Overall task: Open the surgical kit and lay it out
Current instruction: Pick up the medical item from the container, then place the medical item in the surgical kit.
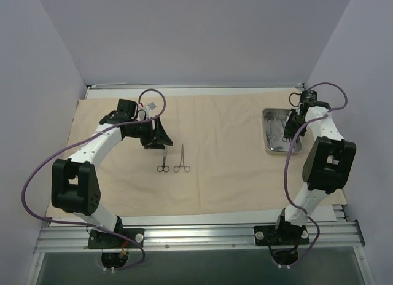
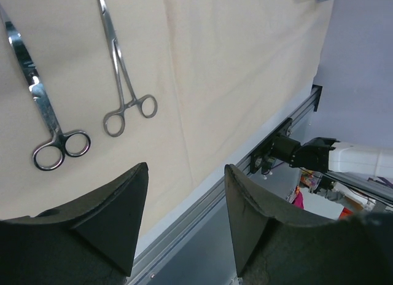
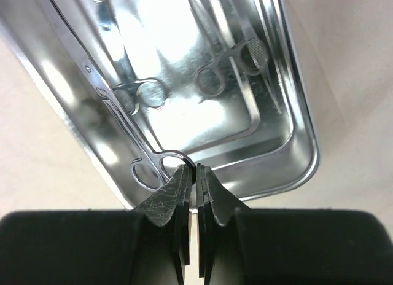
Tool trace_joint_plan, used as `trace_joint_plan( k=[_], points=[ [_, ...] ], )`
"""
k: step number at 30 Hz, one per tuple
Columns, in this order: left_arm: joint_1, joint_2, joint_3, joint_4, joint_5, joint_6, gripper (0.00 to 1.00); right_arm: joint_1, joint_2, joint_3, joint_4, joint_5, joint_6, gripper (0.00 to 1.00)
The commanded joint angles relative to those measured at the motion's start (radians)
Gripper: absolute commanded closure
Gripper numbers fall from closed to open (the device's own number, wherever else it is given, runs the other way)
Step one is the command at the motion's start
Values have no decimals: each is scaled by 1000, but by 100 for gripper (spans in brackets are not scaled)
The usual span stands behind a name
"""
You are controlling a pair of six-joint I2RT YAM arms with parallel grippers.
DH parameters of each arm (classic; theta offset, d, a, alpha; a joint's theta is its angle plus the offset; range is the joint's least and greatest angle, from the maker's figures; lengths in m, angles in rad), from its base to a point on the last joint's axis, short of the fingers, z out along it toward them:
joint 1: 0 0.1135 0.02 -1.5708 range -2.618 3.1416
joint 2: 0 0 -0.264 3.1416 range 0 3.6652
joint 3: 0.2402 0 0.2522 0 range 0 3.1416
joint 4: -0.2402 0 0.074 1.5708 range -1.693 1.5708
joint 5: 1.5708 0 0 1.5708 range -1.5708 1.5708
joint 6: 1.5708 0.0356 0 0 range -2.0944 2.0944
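right claw (image 3: pixel 196 169) is pressed together on a ring of the ring-handled instrument (image 3: pixel 92 73) inside the steel tray (image 3: pixel 178 51) | left claw (image 2: pixel 185 168) is held spread, empty, well apart from tray, near scissors (image 2: pixel 46 107) and forceps (image 2: pixel 120 76) laid on cloth wrap (image 2: pixel 233 64) | steel is judged light, stiff, slippery; rings are best pinched

cloth wrap (image 1: pixel 233 174): beige woven fabric, matt, faint fold creases. tray (image 3: pixel 305 116): mirror-polished steel, very glossy, reflects its contents. scissors (image 2: pixel 38 97) and forceps (image 2: pixel 120 70): smooth bright metal. right gripper (image 3: pixel 195 169) fingers (image 3: pixel 169 196): matt black plastic, scuffed at the tips. base rail (image 1: pixel 196 234): brushed aluminium, satin.
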Motion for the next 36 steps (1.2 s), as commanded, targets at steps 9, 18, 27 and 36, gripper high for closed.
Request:
trace_joint_plan(
  k=[9,18,27,36],
  points=[
    [-17,-34,27,263,150,-150,36,210,-255,29,24,-214,301,100],
    [-35,-25,15,421,164,-286,36,477,-269,-56,326,-254,605,100],
    [-74,-28,6,498,144,-345,36,648,-205,-48,490,-261,771,100],
    [-98,-17,9,550,100,-386,38,732,-179,-31,480,-255,799,100]
  ],
)
